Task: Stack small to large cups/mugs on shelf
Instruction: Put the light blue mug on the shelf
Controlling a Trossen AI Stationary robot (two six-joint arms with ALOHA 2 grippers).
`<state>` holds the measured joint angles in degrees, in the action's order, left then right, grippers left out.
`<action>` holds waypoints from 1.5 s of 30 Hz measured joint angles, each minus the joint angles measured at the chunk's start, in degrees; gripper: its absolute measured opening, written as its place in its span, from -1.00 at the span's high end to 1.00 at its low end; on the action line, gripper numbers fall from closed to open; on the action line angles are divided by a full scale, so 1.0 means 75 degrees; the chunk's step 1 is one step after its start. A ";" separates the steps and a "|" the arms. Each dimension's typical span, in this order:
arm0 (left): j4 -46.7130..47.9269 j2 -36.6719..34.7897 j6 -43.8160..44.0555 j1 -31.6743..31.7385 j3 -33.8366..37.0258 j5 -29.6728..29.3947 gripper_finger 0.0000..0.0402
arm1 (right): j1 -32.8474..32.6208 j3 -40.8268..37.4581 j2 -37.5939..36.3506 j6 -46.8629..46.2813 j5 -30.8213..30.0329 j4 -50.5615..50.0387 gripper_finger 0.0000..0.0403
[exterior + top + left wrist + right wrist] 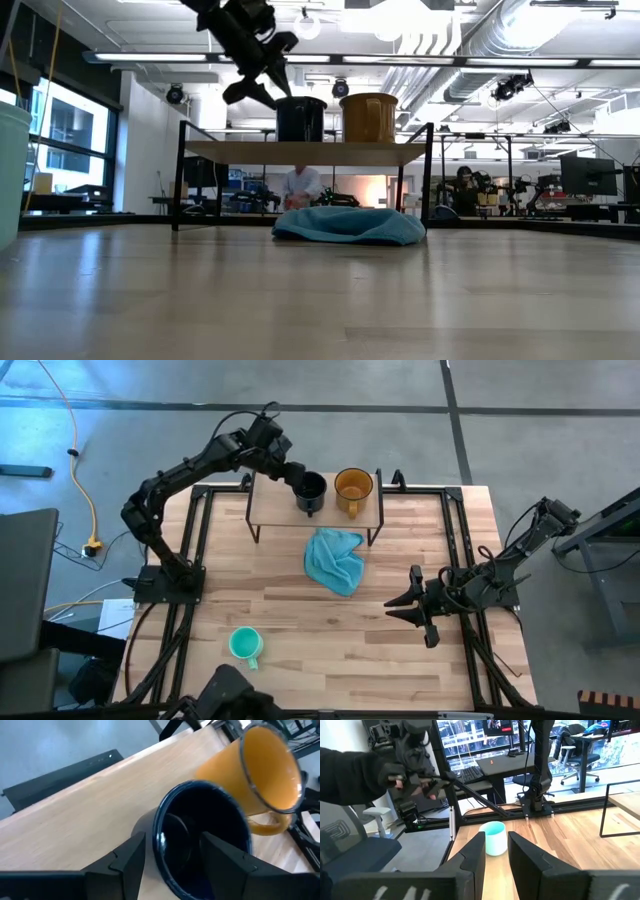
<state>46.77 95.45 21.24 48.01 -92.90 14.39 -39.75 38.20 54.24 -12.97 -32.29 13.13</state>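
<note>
Spread jaws of the left gripper (300,484) straddle the navy mug's (311,490) rim on the shelf (268,503), beside the amber mug (353,487). Right gripper (408,604) waits, slightly parted; teal mug (245,644) stands apart near the table's (330,650) front edge.

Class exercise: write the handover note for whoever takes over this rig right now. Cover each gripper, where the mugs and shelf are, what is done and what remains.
Left gripper: at the shelf, fingers straddling the rim of the dark mug, one inside and one outside; not clearly clamped.
Right gripper: open, empty, waiting over the table's right side.
Dark mug and amber mug: upright, side by side on the shelf.
Teal mug: on the table near the front edge, untouched.
Blue cloth: on the table in front of the shelf.
Done: two mugs on the shelf.
Left: move the teal mug up and nest them small into large.
</note>
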 joint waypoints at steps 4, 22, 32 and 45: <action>0.0287 -0.0012 -0.0184 0.0000 -0.0555 -0.0006 0.12 | 0.0017 0.0000 0.0000 0.0015 0.0000 -0.0003 0.64; 0.3727 -0.0449 -0.1405 -0.0855 -0.3459 -0.0497 0.12 | 0.0145 0.0003 -0.0003 -0.0006 0.0146 0.0111 0.64; 0.4209 -0.1949 -0.1831 -0.2975 -0.2381 -0.0871 0.12 | 0.0265 0.0003 -0.0177 -0.0006 0.0180 0.0590 0.64; 0.3474 -0.4095 -0.0209 -0.5723 0.1040 -0.0872 0.12 | 0.0277 0.0003 -0.0442 0.0326 0.0306 0.0693 0.64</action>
<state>72.83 64.73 19.67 5.09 -85.10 7.85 -37.67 38.22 50.93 -10.52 -30.00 18.33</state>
